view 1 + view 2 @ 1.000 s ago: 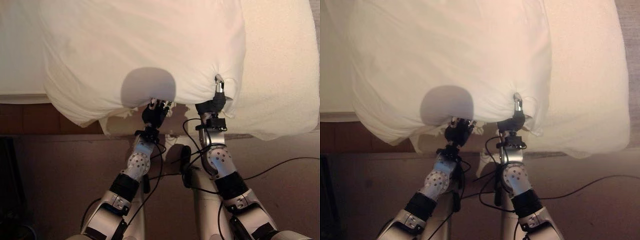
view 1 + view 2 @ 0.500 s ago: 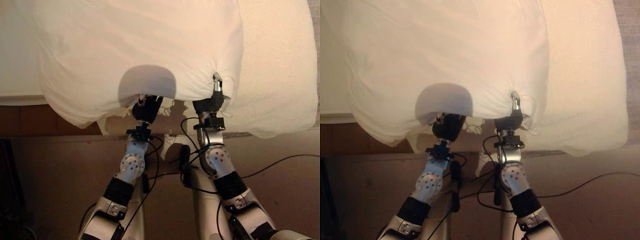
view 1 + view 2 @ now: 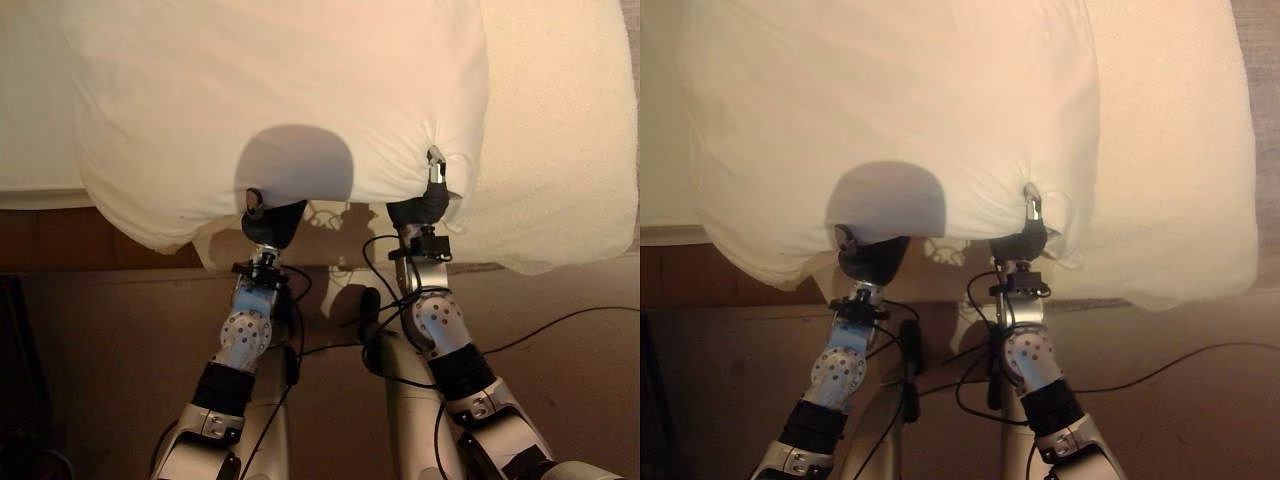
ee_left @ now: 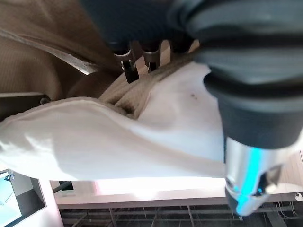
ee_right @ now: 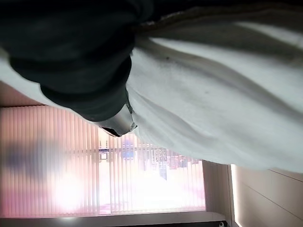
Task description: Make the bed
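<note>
A big puffy white duvet (image 3: 280,90) lies across the bed, its near edge hanging over the bed's side. My right hand (image 3: 425,205) grips that edge near the duvet's right corner, thumb on top, and the cloth is bunched where it pinches. My left hand (image 3: 268,222) is under the same edge further left, with its thumb over the top of the cloth. In the left wrist view the fingers (image 4: 128,66) lie beneath the white cloth (image 4: 142,142). The right wrist view has the cloth (image 5: 213,109) drawn against the right hand (image 5: 120,124).
A cream textured bed cover (image 3: 560,130) lies under the duvet and hangs over the bed's near right edge. The brown wooden bed side (image 3: 60,235) shows at the left. A dark object (image 3: 15,370) stands on the floor at the far left.
My left hand has slid left along the duvet's near edge and its thumb now shows on top of the cloth. The right hand has kept its hold in place.
</note>
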Controlling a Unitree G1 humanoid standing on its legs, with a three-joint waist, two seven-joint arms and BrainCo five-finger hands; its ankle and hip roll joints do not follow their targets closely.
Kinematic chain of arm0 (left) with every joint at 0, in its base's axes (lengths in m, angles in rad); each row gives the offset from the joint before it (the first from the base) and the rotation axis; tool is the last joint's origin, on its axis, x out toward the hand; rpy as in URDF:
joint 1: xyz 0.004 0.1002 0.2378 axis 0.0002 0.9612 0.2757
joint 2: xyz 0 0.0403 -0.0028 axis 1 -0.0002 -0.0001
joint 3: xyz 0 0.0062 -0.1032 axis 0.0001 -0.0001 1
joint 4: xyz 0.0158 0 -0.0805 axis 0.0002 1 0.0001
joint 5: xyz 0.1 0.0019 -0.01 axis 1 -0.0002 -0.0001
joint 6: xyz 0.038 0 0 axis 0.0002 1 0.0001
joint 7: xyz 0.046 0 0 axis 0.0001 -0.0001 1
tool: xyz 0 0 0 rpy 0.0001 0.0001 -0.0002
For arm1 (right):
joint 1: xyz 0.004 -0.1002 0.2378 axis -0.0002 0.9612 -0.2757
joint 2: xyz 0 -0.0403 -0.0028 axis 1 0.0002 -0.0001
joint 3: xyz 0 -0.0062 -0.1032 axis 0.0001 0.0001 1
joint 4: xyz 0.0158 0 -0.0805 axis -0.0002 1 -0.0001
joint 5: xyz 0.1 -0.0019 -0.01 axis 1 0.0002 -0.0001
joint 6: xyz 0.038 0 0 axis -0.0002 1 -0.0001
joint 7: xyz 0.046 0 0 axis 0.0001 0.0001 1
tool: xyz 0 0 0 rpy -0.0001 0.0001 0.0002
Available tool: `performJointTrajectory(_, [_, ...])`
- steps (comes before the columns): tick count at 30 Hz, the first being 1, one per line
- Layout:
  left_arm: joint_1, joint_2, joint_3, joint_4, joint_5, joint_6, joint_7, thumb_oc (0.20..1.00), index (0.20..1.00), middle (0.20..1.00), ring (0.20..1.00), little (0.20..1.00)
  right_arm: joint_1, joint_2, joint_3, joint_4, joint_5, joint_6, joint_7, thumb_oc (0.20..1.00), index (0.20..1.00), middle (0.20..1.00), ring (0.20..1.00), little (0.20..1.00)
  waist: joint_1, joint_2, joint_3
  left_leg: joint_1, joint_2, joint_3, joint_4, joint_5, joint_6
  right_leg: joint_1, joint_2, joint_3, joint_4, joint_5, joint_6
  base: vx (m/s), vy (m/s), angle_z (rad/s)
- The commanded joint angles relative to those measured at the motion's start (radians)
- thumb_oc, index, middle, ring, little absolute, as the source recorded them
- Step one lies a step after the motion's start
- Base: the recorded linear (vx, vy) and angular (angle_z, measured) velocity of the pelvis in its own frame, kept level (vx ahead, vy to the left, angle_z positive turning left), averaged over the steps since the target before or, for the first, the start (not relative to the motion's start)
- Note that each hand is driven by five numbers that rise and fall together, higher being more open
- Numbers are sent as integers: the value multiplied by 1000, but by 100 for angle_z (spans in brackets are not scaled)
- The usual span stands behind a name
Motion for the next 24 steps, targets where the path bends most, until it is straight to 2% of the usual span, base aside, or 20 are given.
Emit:
performJointTrajectory(1, [-7, -2, 49, -119, 2, -35, -68, 1000, 1000, 1000, 1000, 1000, 78, 1, -73, -182, -54, -16, 113, 200, 200, 200, 200, 200, -10, 36, -94, -53, -19, -4, 76, -67, 22, -5, 12, 9, -85, 83, 107, 0, 0, 0])
performJointTrajectory(10, [-3, 4, 55, -123, 13, -57, -57, 1000, 1000, 1000, 1000, 1000, 76, 5, -75, -179, -54, -25, 108, 200, 200, 200, 200, 200, -9, 38, -97, -49, -21, -6, 75, -67, 22, -2, 12, 9, -83, 81, 105, 0, 0, 0])
performJointTrajectory(11, [2, -3, 60, -132, 0, -98, -12, 1000, 1000, 1000, 1000, 1000, 77, 5, -72, -180, -53, -32, 101, 200, 200, 200, 200, 200, -7, 40, -97, -49, -21, -7, 75, -67, 23, -1, 12, 9, -83, 80, 105, 0, 0, 0])
performJointTrajectory(12, [3, -3, 60, -133, 1, -98, -10, 1000, 1000, 1000, 1000, 1000, 78, 5, -72, -180, -54, -32, 100, 200, 200, 200, 200, 200, -7, 40, -97, -49, -21, -7, 75, -67, 23, -1, 12, 9, -83, 80, 105, 0, 0, 0])
performJointTrajectory(13, [2, -11, 62, -134, -13, -150, 64, 1000, 1000, 1000, 1000, 1000, 76, 2, -65, -185, -58, -35, 90, 200, 200, 200, 200, 200, -6, 41, -96, -49, -22, -8, 72, -65, 23, -1, 11, 9, -85, 81, 105, 0, 0, 0])
performJointTrajectory(14, [-13, -15, 56, -152, -5, -217, 196, 1000, 1000, 1000, 1000, 1000, 72, -3, -54, -200, -64, -43, 66, 200, 200, 200, 200, 200, -8, 42, -92, -48, -22, -10, 72, -64, 24, 1, 8, 6, -84, 82, 105, 0, 0, 0])
performJointTrajectory(15, [-13, -15, 56, -153, -5, -217, 196, 1000, 1000, 1000, 1000, 1000, 72, -3, -54, -200, -64, -43, 66, 200, 200, 200, 200, 200, -8, 42, -92, -48, -23, -10, 72, -64, 24, 1, 8, 6, -84, 82, 105, 0, 0, 0])
performJointTrajectory(16, [-21, -17, 58, -148, 5, -248, 266, 1000, 1000, 1000, 1000, 1000, 70, -3, -51, -204, -62, -44, 51, 200, 200, 200, 200, 200, -8, 43, -91, -46, -22, -9, 72, -64, 24, 1, 7, 5, -82, 81, 105, 0, 0, 0])
performJointTrajectory(17, [-41, -14, 66, -121, 45, -299, 391, 1000, 1000, 1000, 1000, 1000, 66, -1, -49, -200, -54, -49, 33, 200, 200, 200, 200, 200, -9, 44, -90, -47, -20, -7, 76, -66, 24, 1, 5, 5, -78, 81, 105, 0, 0, 0])
performJointTrajectory(18, [-51, -16, 72, -107, 50, -325, 444, 1000, 1000, 1000, 1000, 1000, 63, 1, -45, -198, -50, -49, 26, 200, 200, 200, 200, 200, -9, 44, -89, -47, -19, -6, 78, -66, 23, 1, 3, 5, -77, 80, 106, 0, 0, 0])
performJointTrajectory(19, [-52, -17, 72, -108, 51, -325, 447, 1000, 1000, 1000, 1000, 1000, 62, 1, -45, -198, -50, -49, 25, 200, 200, 200, 200, 200, -9, 44, -88, -47, -19, -6, 78, -67, 23, 1, 3, 5, -77, 80, 106, 0, 0, 0])
performJointTrajectory(22, [-98, -23, 110, -52, 92, -391, 616, 1000, 1000, 1000, 1000, 1000, 65, 4, -37, -197, -29, -51, 5, 200, 200, 200, 200, 200, -14, 45, -87, -47, -16, -2, 82, -69, 21, 0, 1, 4, -71, 78, 106, 0, 0, 0])
performJointTrajectory(23, [-100, -24, 110, -53, 94, -391, 618, 1000, 1000, 1000, 1000, 1000, 65, 4, -36, -197, -29, -51, 5, 200, 200, 200, 200, 200, -14, 45, -86, -47, -16, -2, 83, -69, 21, 0, 1, 4, -70, 78, 106, 0, 0, 0])
performJointTrajectory(24, [-116, -24, 129, -28, 110, -410, 667, 1000, 1000, 1000, 1000, 1000, 68, 2, -34, -197, -26, -51, -2, 200, 200, 200, 200, 200, -16, 44, -86, -48, -14, 0, 87, -71, 20, 1, 1, 5, -69, 76, 106, 0, 0, 0])
